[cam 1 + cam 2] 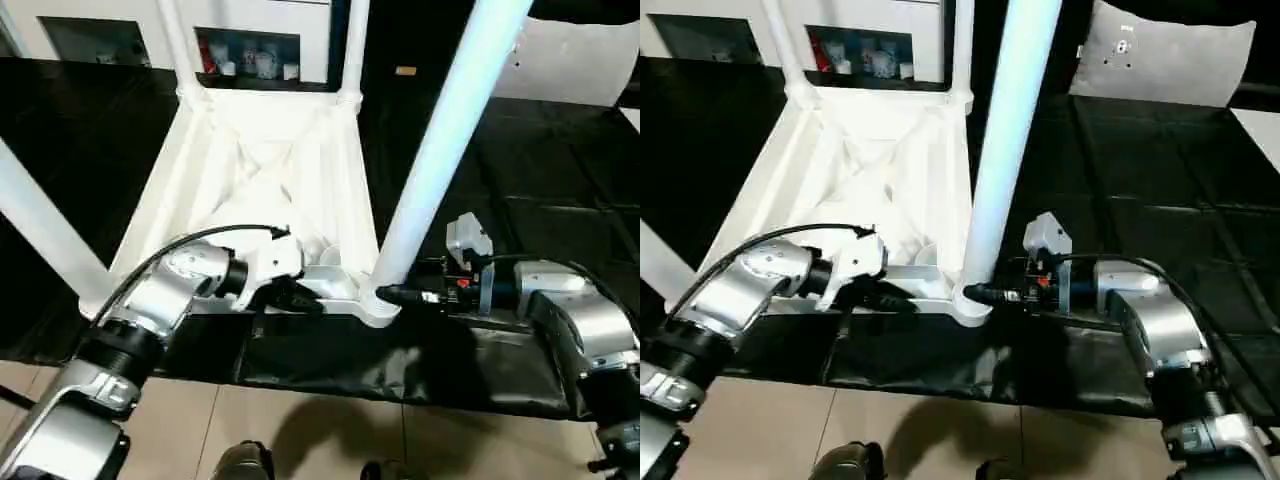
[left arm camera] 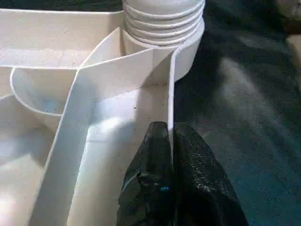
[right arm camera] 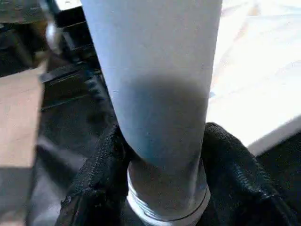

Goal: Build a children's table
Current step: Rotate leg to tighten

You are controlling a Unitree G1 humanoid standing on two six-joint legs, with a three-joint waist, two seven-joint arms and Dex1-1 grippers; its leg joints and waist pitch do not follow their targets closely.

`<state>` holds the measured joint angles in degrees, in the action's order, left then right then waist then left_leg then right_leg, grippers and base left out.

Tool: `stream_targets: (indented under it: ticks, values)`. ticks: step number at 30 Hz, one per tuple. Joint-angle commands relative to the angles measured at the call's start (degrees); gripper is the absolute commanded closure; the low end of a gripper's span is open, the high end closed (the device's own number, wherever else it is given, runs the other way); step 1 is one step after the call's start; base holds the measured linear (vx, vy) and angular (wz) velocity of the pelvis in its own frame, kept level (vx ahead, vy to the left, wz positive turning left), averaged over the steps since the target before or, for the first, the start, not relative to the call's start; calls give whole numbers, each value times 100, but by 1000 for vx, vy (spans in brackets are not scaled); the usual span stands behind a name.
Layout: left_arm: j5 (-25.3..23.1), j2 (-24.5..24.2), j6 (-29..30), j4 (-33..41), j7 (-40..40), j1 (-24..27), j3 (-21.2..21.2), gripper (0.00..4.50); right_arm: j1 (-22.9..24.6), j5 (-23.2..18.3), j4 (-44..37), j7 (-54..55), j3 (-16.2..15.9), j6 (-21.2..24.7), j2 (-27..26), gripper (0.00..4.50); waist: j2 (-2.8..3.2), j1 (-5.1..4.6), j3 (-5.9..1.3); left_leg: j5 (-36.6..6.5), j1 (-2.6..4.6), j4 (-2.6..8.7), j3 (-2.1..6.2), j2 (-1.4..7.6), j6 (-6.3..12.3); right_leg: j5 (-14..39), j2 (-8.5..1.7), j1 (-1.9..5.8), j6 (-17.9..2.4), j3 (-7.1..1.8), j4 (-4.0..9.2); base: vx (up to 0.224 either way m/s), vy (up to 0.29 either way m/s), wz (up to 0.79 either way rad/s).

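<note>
Right gripper (image 3: 162, 188) around leg (image 1: 440, 150), seated in corner socket (image 1: 380, 305)

A robot lab or test room set up for assembly trials

A large work table (image 1: 560, 180) draped in black cloth, creased in a grid, spans the scene, its near edge hanging over a floor of pale tiles (image 1: 300, 420). At the far side stands a white cabinet (image 1: 930, 40) with glass doors, small bottles and jars (image 1: 250, 62) on its shelf. A grey-white cushion-like panel (image 1: 1170, 60) leans at the far right. The silver robot forearms (image 1: 1150, 320) with exposed cables and a wrist camera box (image 1: 467, 240) point to a research setting, not a home.
</note>
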<state>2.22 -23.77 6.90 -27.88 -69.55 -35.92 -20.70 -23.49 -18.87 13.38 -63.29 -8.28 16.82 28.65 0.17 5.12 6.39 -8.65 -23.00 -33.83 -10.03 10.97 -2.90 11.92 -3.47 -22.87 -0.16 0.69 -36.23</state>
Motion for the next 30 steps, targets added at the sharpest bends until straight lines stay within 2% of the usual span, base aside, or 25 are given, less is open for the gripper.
stream_targets:
  ticks: [1, 3, 4, 5, 6, 7, 8, 9, 11, 12, 13, 14, 15, 16, 18, 19, 20, 21, 23, 24, 25, 26, 29, 30]
  values:
    - [7, 305, 128, -100, 480, -119, 72, 450, 78, 306, -105, 537, -220, 219, -228, 257, -8, -5, -417, -1193, 172, 379, 33, 180, 162, 1111, -396, 197, -1415, -156, 465, 0, 0, 0]
    - [-238, 756, 384, -404, 1361, -374, 130, 450, -59, 657, -100, 2029, -54, 724, -863, 257, -27, -35, -390, -1406, 189, 410, 29, 170, 33, 1439, -373, 176, -1299, -162, 510, 0, 0, 0]
    - [-238, 756, 384, -404, 1361, -374, 130, 450, -59, 657, -100, 2029, -54, 724, -863, 258, -30, -68, -377, -1533, 176, 436, 50, 142, -104, 1804, -374, 175, -1189, -145, 530, 0, 0, 0]
    - [-303, 952, 505, -525, 1706, -485, 179, 450, -115, 811, -104, 2580, 2, 845, -1115, 258, -46, -77, -394, -1568, 169, 440, 76, 137, -176, 1969, -400, 203, -1111, -133, 525, -55, 11, -12]
    - [-348, 1209, 676, -656, 2136, -633, 264, 450, -173, 870, -150, 3193, 130, 1041, -1478, 259, -56, -103, -378, -1636, 153, 463, 93, 127, -264, 2239, -403, 190, -958, -121, 556, 0, 0, 0]
    - [-361, 1296, 732, -692, 2276, -680, 293, 450, -181, 882, -177, 3393, 176, 1105, -1606, 259, -28, -102, -370, -1718, 182, 462, 89, 126, -280, 2328, -403, 152, -912, -134, 580, 0, 0, 0]
    - [-427, 1495, 833, -779, 2629, -787, 338, 450, -169, 889, -273, 3937, 318, 1352, -1956, 259, -41, -120, -378, -1861, 226, 446, 90, 131, -286, 2413, -413, 105, -888, -147, 610, 0, 0, 0]
    - [-460, 1539, 840, -803, 2723, -811, 337, 450, -153, 892, -307, 4098, 361, 1449, -2053, 259, -34, -132, -368, -1874, 225, 456, 87, 120, -256, 2374, -395, 88, -864, -158, 628, 0, 0, 0]
    - [-510, 1600, 843, -839, 2854, -840, 325, 450, -118, 838, -342, 4296, 440, 1537, -2202, 259, -36, -130, -375, -1799, 204, 466, 92, 118, -183, 2224, -400, 113, -819, -161, 634, 0, 0, 0]
    - [-545, 1662, 857, -874, 2909, -862, 335, 450, -98, 869, -376, 4488, 498, 1548, -2342, 203, -28, -125, -380, -1755, 202, 473, 92, 128, -163, 2123, -400, 113, -821, -162, 629, 0, 0, 0]
    - [-602, 1711, 855, -913, 2983, -876, 328, 450, -99, 949, -331, 4716, 559, 1422, -2463, 189, 3, -138, -376, -1724, 187, 486, 87, 129, -156, 1916, -383, 104, -833, -164, 623, 0, 0, 0]
    - [-712, 1717, 827, -953, 3015, -874, 265, 450, -99, 943, -266, 4833, 631, 1190, -2589, 187, -2, -141, -386, -1680, 179, 488, 90, 131, -169, 1743, -386, 115, -864, -158, 607, 0, 0, 0]
    - [-748, 1714, 822, -966, 3027, -873, 246, 450, -99, 921, -255, 4851, 656, 1128, -2630, 187, 3, -142, -386, -1714, 189, 492, 85, 142, -149, 1628, -386, 99, -901, -160, 606, 0, 0, 0]
    - [-850, 1661, 778, -975, 3057, -855, 196, 450, -83, 850, -318, 4799, 684, 1053, -2668, 171, 4, -143, -382, -1719, 176, 499, 90, 140, -137, 1553, -383, 118, -917, -153, 601, 0, 0, 0]
    - [-896, 1589, 752, -941, 2991, -824, 157, 450, -42, 903, -405, 4646, 608, 936, -2563, 171, 14, -140, -389, -1659, 183, 509, 84, 145, -114, 1347, -378, 133, -944, -150, 592, 0, 0, 0]
    - [-918, 1514, 714, -902, 2924, -789, 126, 450, 28, 955, -506, 4458, 548, 833, -2408, 143, -9, -132, -383, -1609, 180, 518, 78, 147, -81, 1259, -379, 145, -931, -144, 603, 0, 0, 0]
    - [-918, 1405, 634, -843, 2782, -733, 91, 450, 138, 996, -650, 4150, 491, 665, -2164, 139, -1, -121, -387, -1585, 184, 514, 77, 152, -56, 1216, -382, 154, -926, -148, 603, 0, 0, 0]
    - [-911, 1385, 615, -831, 2748, -722, 87, 450, 160, 995, -682, 4094, 486, 637, -2117, 139, -25, -109, -377, -1503, 167, 513, 70, 154, 0, 1144, -386, 168, -898, -151, 598, 0, 0, 0]
    - [-899, 1291, 561, -783, 2638, -676, 85, 450, 244, 939, -818, 3882, 531, 621, -1910, 102, -20, -110, -367, -1458, 137, 519, 73, 145, 45, 1190, -392, 170, -898, -145, 603, 0, 0, 0]
    - [-895, 1281, 541, -780, 2617, -670, 83, 450, 252, 928, -830, 3851, 537, 619, -1888, 102, -37, -122, -363, -1476, 138, 514, 65, 140, 57, 1256, -388, 171, -897, -149, 610, 0, 0, 0]
    - [-832, 1132, 234, -739, 2281, -577, 84, 450, 351, 804, -932, 3374, 645, 499, -1520, 94, -33, -129, -358, -1463, 131, 516, 68, 141, 79, 1319, -402, 181, -906, -151, 623, 0, 0, 0]
    - [-828, 1122, 200, -737, 2253, -571, 84, 450, 357, 798, -935, 3341, 651, 486, -1494, 85, -41, -128, -350, -1464, 127, 511, 69, 151, 105, 1356, -404, 182, -898, -153, 632, 0, 0, 0]
    - [-583, 949, -108, -613, 1656, -403, 131, 450, 474, 713, -879, 2564, 717, -33, -938, 58, -47, -140, -366, -1344, 123, 491, 55, 156, 164, 1174, -404, 188, -975, -158, 613, 0, 0, 0]
    - [-583, 949, -108, -613, 1656, -403, 131, 450, 474, 713, -879, 2564, 717, -33, -938, 50, -46, -134, -374, -1256, 123, 478, 47, 163, 211, 996, -406, 193, -1051, -159, 596, 0, 0, 0]
